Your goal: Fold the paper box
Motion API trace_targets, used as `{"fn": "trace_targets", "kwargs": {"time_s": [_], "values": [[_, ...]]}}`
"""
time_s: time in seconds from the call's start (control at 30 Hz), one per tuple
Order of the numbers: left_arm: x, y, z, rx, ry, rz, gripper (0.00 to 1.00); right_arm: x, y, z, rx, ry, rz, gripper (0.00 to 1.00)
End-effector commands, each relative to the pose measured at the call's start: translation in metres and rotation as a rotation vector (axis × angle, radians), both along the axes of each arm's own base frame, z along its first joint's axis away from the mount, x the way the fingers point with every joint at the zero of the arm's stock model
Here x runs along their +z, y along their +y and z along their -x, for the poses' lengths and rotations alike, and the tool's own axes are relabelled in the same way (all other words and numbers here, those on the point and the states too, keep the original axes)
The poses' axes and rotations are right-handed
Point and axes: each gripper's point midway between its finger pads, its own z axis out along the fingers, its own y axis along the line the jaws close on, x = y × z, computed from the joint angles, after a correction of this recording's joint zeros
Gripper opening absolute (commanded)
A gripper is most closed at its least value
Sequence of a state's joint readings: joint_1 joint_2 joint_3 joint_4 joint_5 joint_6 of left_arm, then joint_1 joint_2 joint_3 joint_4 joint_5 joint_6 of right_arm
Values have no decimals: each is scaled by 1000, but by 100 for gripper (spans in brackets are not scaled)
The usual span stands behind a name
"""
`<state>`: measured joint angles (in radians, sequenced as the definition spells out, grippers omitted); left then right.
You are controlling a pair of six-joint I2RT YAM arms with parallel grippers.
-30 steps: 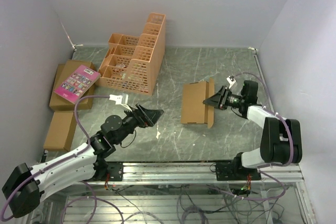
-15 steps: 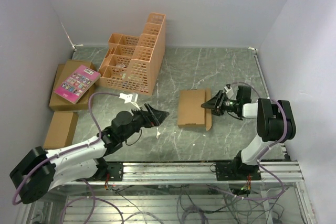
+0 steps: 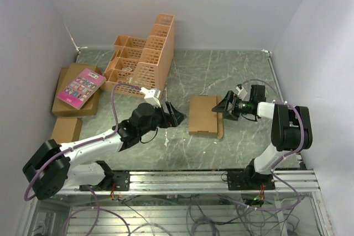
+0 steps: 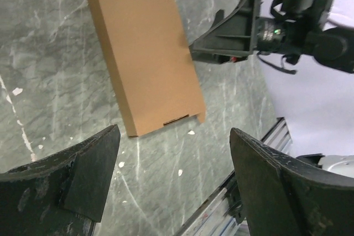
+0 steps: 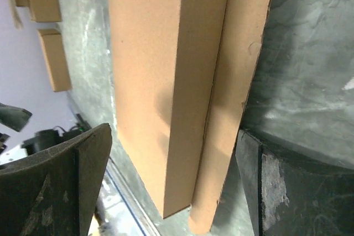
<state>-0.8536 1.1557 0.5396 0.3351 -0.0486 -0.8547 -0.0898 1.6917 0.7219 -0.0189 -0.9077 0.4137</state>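
Observation:
The paper box (image 3: 203,115) is a shallow brown cardboard box lying flat on the table, with a narrow flap (image 5: 239,81) along its right side. In the left wrist view the box (image 4: 144,53) lies ahead of my left gripper (image 4: 174,136), which is open, empty and apart from it. From above, the left gripper (image 3: 176,115) is just left of the box. My right gripper (image 3: 224,106) is at the box's right edge. Its fingers are spread wide, with the box (image 5: 149,81) side wall and flap between them. The right gripper (image 5: 174,136) is open.
An orange lattice crate (image 3: 141,62) stands at the back left. A pink book (image 3: 81,87) lies on brown cartons (image 3: 65,131) by the left wall. A metal rail (image 3: 221,178) runs along the near edge. Walls close in on the left, back and right.
My right gripper has opened and let go of the flap, which now lies lower against the box. My left arm has swung right, close to the box's left side.

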Motion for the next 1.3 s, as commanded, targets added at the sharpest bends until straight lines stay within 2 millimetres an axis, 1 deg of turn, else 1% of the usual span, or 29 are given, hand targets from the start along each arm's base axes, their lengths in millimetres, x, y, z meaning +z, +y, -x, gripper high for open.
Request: {"fn": "trace_targets", "kwargs": {"time_s": [0.0,0.07,0.13,0.2,0.23,0.27,0.33,0.4,0.47,0.5,0.53,0.57,0.6,0.63,0.67,0.7,0.77,0.83,0.93,0.97,1.0,1.03,1.07,1.1,1.13,1.17,1.2,1.27], "values": [[9,-4,-1,-42,-23,-45,90,-6,-18,8,41,-29,151,92],[11,-5,-1,-49,-30,-53,90,-6,-24,10,57,-52,194,93],[12,-5,-2,-52,-36,-61,90,-1,-33,6,69,-95,233,93],[11,-4,-2,-49,-41,-68,90,10,-41,1,80,-157,261,93],[11,-3,-2,-48,-46,-66,90,20,-44,-1,98,-212,269,92],[7,-1,-1,-48,-46,-70,90,30,-48,-6,122,-284,301,92],[4,2,-1,-34,-60,-62,90,49,-56,-12,193,-452,406,92],[3,4,0,-22,-77,-26,90,67,-61,-13,291,-644,511,91],[4,6,2,-15,-100,33,89,82,-55,-1,439,-853,565,84],[4,6,2,-10,-108,61,89,87,-48,10,528,-969,578,81],[4,6,3,-13,-111,79,89,88,-42,20,620,-1080,597,76],[4,4,4,-20,-114,95,89,86,-36,32,740,-1201,633,68],[0,3,5,-29,-104,94,88,82,-32,41,825,-1271,666,62],[-2,1,6,-36,-93,91,88,75,-30,47,903,-1300,704,59],[-4,-1,6,-45,-83,86,88,66,-26,51,968,-1296,722,54],[-7,-2,8,-57,-73,79,88,58,-27,53,1008,-1274,737,48],[-11,-4,9,-69,-59,74,87,42,-25,57,1101,-1226,726,33],[-14,-4,10,-67,-49,73,86,28,-22,58,1154,-1162,702,21],[-27,-3,8,-58,-20,22,84,12,-15,54,1182,-1101,714,3],[-34,-2,6,-58,-7,-11,84,10,-14,51,1182,-1102,726,1],[-36,-4,4,-63,-2,-44,82,5,-10,53,1206,-1097,736,0],[-44,-4,2,-65,13,-88,80,3,-6,53,1215,-1097,742,0],[-48,-5,-1,-70,16,-126,77,0,-2,53,1223,-1099,740,0],[-58,-4,-3,-72,31,-186,73,-3,1,54,1233,-1094,737,0],[-58,-4,-7,-67,28,-208,70,-6,5,56,1248,-1092,731,0],[-64,-2,-9,-64,37,-253,68,-8,7,58,1265,-1085,729,0],[-66,1,-11,-55,35,-279,64,-11,9,60,1280,-1075,728,0],[-64,6,-15,-29,24,-305,61,-14,14,65,1304,-1072,715,0]]}}
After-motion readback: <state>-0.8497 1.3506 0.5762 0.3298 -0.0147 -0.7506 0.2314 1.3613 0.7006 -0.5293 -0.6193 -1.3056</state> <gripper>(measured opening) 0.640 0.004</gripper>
